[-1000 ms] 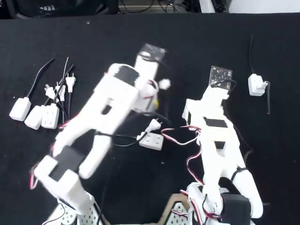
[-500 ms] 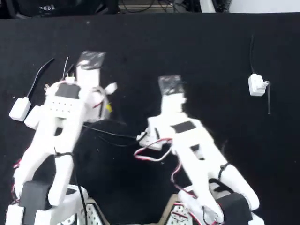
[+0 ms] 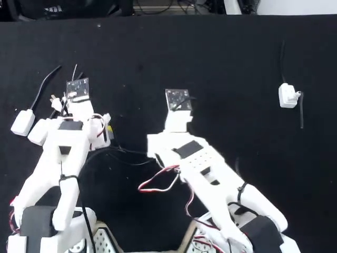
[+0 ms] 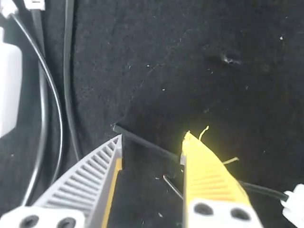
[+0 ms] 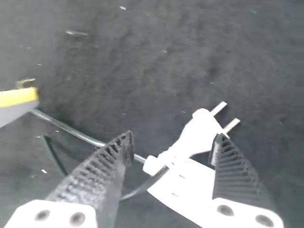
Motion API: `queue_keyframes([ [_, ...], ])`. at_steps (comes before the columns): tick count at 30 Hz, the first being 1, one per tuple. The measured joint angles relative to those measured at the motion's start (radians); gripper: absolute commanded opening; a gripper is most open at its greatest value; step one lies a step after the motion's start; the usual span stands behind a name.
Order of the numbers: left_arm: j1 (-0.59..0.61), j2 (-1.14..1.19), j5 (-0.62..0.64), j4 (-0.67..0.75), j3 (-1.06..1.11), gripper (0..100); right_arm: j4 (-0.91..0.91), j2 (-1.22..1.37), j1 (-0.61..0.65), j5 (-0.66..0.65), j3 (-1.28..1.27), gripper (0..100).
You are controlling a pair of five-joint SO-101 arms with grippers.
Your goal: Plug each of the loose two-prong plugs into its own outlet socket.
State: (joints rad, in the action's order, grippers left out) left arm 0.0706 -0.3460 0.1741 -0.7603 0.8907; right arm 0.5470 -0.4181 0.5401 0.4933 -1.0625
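Jaws open on both arms, nothing held.
Right gripper [image 5: 174, 137] straddles a white two-prong plug [image 5: 197, 132] lying just beside its white socket block [image 5: 187, 192], mid-table; left gripper [image 4: 153, 137], less widely open, straddles a black cable [image 4: 142, 141] near the left-hand socket blocks [image 3: 23, 122].

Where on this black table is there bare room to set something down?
The wide stretch between the right arm and the white socket at the right is bare, as is the far strip. The left cluster of sockets, plugs and cables is crowded.
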Motion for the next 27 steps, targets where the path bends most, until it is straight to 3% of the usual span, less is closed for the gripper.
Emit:
queue_keyframes([
  [7,0.0,-0.012,0.0,0.054,0.018,20,-0.075,0.124,-0.02,0.0,0.044,25.5],
  [16,0.0,-0.012,0.002,0.054,0.018,20,0.175,0.354,-0.038,0.003,0.341,25.7],
  [27,0.0,-0.012,0.002,0.054,0.018,20,0.216,0.322,-0.121,0.003,0.322,25.7],
])
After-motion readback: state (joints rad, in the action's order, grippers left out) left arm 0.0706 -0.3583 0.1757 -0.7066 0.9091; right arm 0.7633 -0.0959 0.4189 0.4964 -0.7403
